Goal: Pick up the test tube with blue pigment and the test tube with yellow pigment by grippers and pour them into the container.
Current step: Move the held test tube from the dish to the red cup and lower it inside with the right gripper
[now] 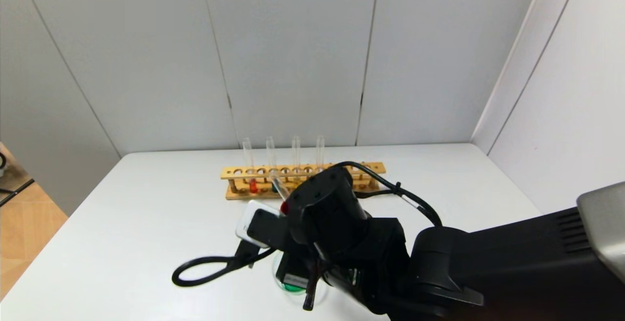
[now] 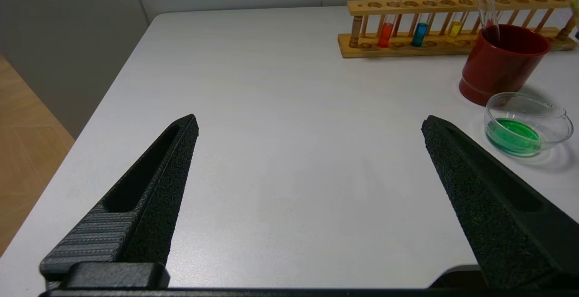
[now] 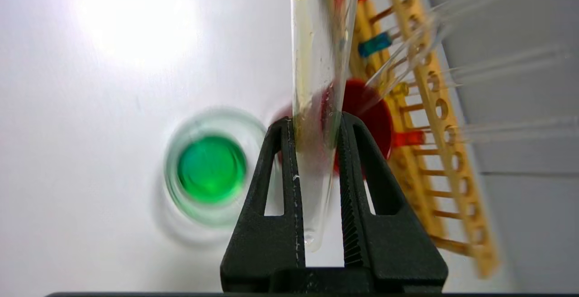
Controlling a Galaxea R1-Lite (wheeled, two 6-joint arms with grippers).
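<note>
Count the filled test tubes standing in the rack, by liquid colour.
Red-liquid test tubes: 2
Blue-liquid test tube: 1
Yellow-liquid test tube: 1
Total in the wooden rack: 4

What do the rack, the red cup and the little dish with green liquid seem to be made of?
Rack: looks like pale varnished wood, with turned pegs and drilled holes. Red cup: opaque and glossy, likely plastic or glazed ceramic; can't tell which. Dish: clear and shiny, probably glass, since the green liquid shows through its wall.
</note>
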